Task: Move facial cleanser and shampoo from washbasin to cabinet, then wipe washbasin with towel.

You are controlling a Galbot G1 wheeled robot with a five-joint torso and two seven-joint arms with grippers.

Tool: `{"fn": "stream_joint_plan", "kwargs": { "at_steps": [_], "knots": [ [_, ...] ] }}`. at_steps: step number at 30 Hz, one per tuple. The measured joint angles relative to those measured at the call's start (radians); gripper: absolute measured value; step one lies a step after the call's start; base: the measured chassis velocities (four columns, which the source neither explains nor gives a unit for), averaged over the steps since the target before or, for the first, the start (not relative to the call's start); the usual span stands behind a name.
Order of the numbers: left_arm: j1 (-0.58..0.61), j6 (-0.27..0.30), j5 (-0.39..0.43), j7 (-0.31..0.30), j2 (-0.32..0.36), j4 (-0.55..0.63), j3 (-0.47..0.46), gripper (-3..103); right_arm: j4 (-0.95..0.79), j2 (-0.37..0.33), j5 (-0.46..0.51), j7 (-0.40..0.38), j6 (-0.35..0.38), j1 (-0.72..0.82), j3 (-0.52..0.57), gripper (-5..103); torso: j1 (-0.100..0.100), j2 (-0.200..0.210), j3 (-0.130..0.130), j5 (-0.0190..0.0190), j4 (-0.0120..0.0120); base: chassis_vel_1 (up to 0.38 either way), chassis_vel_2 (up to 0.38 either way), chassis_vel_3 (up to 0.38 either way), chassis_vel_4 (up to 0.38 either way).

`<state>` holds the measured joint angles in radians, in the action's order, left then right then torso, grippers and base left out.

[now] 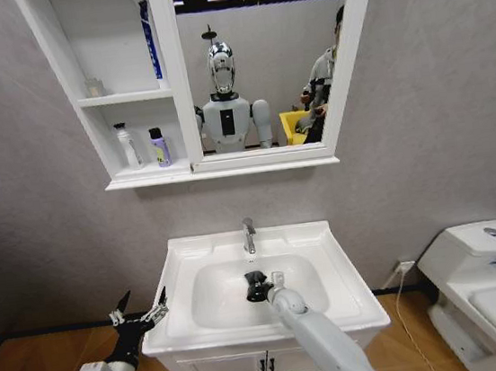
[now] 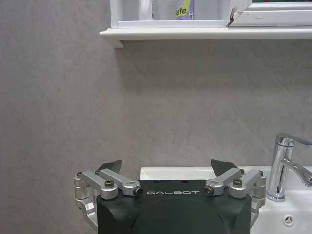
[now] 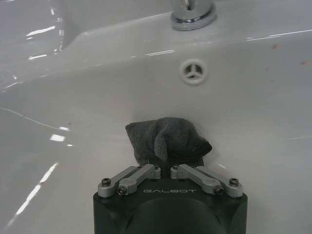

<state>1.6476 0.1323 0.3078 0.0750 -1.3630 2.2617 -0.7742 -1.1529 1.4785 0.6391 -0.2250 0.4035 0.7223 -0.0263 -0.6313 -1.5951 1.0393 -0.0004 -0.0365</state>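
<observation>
The right hand [image 3: 168,168] is closed on the towel [image 3: 168,139], pinching one bunched fold so that the rest of the dark cloth projects ahead of the fingertips and bears on the floor of the bowl, in front of the round overflow grille [image 3: 193,71] and the base of the tap [image 3: 192,12]. This grip appears chosen so that cloth, not metal, meets the ceramic during wiping. In the head view the right arm reaches down into the oval bowl of the washbasin [image 1: 329,257], with the towel [image 1: 257,286] near the bowl's middle, in front of the tap [image 1: 249,235]. The left hand [image 1: 140,318] is open and empty, its jaws spread, parked just beside the basin's left edge and outside the working area, presumably to leave the bowl free for the other arm. Count of items: one towel; one tap; two bottles on the lowest shelf of the cabinet [image 1: 138,174], a white one [image 1: 125,146] and a purple one [image 1: 160,147], standing side by side and apart. On the shelf above, a small pale object [image 1: 94,87] and a tall blue item [image 1: 150,39] stand, one of each. No bottle stands on the basin rim. Judged from this layout, the transfer step is complete and the wiping step is in hand.
</observation>
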Motion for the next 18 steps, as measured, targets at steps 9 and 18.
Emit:
{"fn": "stream_joint_plan", "kwargs": {
  "at_steps": [9, 18],
  "knots": [
    [0.0, 0.0, 0.0, 0.0, 0.0, 0.0, 0.0, 100, -0.054, 0.064, 0.127, 0.048, -0.046, -0.019, -0.064, 4, 0.0, 0.0, 0.0, 0.0002, -0.0005, 0.0, 0.0, 0.0, 0.0],
    [0.0, 0.0, 0.0, 0.0, 0.0, 0.0, 0.0, 100, -0.046, 0.0, 0.2, -0.001, -0.004, 0.021, -0.026, 4, 0.0, 0.0, 0.0, 0.0004, 0.0, 0.0, 0.0, 0.0, 0.0]
  ]
}}
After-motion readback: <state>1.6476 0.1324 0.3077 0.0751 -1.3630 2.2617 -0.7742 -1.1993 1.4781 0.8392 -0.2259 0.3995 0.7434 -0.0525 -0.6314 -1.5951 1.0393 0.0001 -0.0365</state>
